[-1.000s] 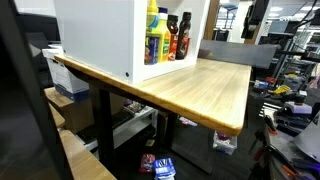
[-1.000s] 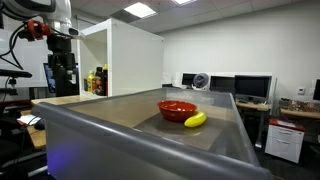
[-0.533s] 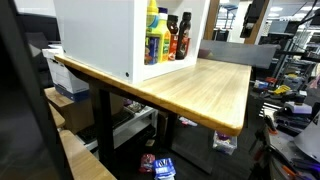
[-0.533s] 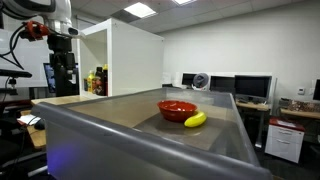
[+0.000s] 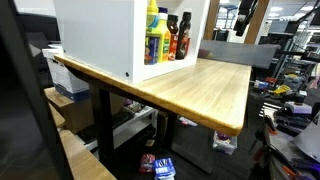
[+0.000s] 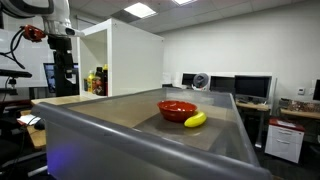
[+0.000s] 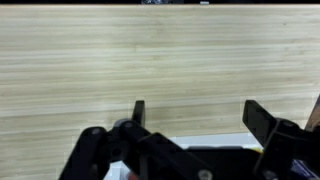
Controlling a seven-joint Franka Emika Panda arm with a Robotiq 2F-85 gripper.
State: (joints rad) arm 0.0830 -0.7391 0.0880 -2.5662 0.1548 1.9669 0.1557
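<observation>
Gripper [image 7: 195,108] wide open in my wrist view: both fingers [image 7: 138,113] spread, nothing between them, touching nothing. It hangs above bare wooden tabletop [image 7: 150,50]. In an exterior view the arm stands beside the open face of the white cabinet [image 6: 130,60]. The bottles [image 6: 97,82] stand on the shelf just inside, near the gripper but apart from it (labels too small for me to read). The cabinet sits at one end of the table, and the rest of the top runs open to its rounded edge. Red bowl [image 6: 177,109] and banana [image 6: 195,120] lie side by side, well apart from the gripper.
</observation>
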